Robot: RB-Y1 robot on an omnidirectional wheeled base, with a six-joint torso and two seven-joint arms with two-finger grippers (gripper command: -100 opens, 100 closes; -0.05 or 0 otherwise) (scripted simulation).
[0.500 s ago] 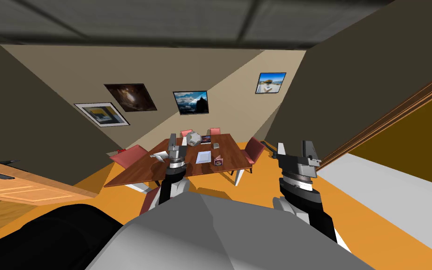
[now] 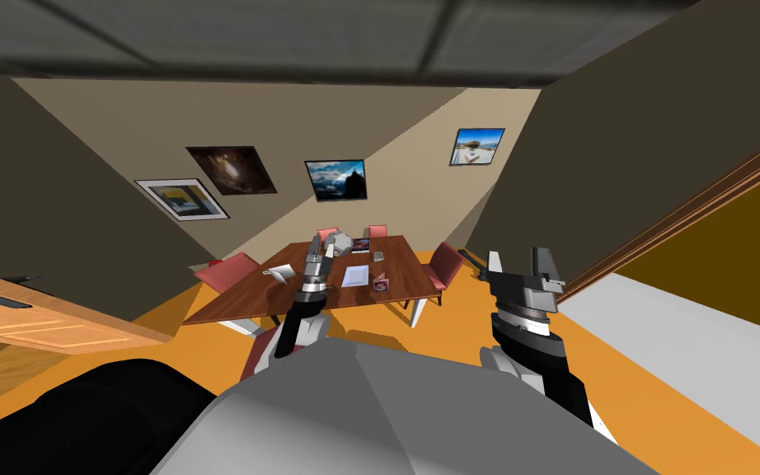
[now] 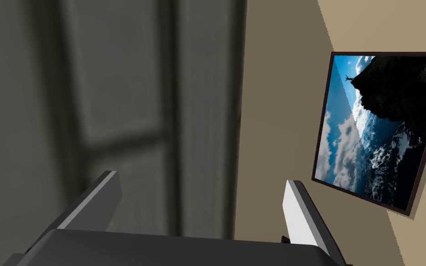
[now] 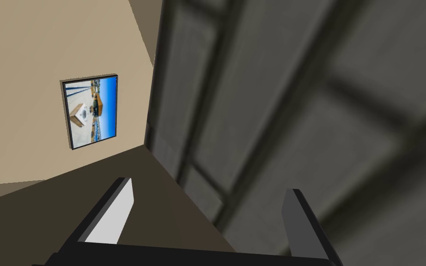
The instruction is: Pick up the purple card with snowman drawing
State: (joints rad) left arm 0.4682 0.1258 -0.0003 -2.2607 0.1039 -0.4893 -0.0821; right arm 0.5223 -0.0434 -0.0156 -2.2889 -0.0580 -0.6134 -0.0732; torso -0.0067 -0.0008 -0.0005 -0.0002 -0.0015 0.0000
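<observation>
Far ahead in the head view stands a brown wooden table. Near its front right part a small pink-purple card stands upright; its drawing is too small to make out. My left gripper is raised in front of the table's left half, well short of the card, and its fingers stand open and empty in its wrist view. My right gripper is held up to the right of the table, also open and empty.
On the table lie a white sheet, a grey faceted ball, a small grey box and a white folded card. Red chairs ring it. An orange wooden panel juts in at the left. Orange floor stretches between me and the table.
My left hand has swung a little to the right and turned, now covering the table's middle-left. The right arm and the things on the table have not moved.
</observation>
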